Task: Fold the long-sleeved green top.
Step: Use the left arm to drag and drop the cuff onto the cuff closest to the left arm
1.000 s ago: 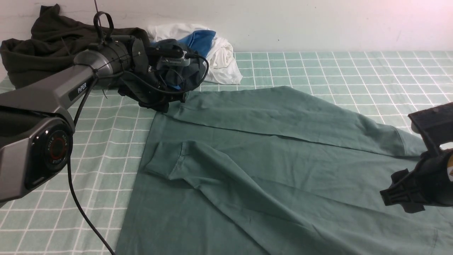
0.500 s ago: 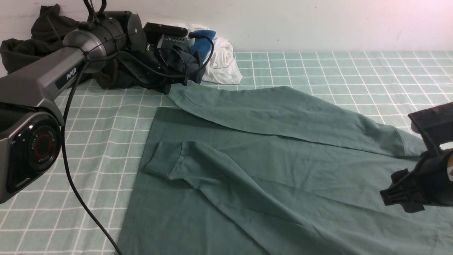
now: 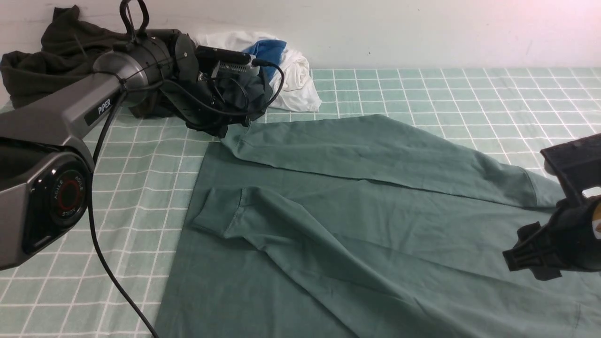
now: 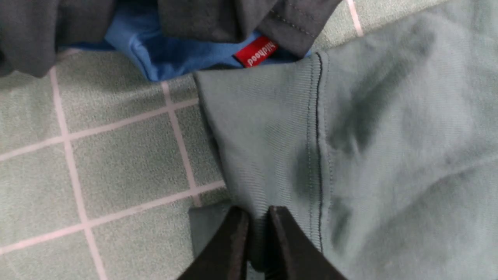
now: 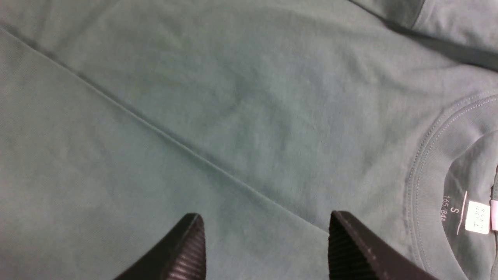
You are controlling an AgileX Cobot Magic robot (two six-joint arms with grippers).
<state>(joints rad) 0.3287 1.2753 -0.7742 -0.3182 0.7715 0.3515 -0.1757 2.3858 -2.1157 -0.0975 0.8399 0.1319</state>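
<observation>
Two sleeves (image 3: 300, 230) lie folded across the green long-sleeved top (image 3: 404, 234), spread on the worktop (image 3: 469, 94). I have my left pincer (image 4: 256, 212) clamped on the far cuff (image 4: 264, 140) and my right pincer (image 5: 266, 217) apart above the body. I judge the body folds remain.

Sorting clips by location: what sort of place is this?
Likely a robot lab's clothes-folding bench: a green long-sleeved top spread over a green checked cloth, spare garments heaped by a white wall.
</observation>
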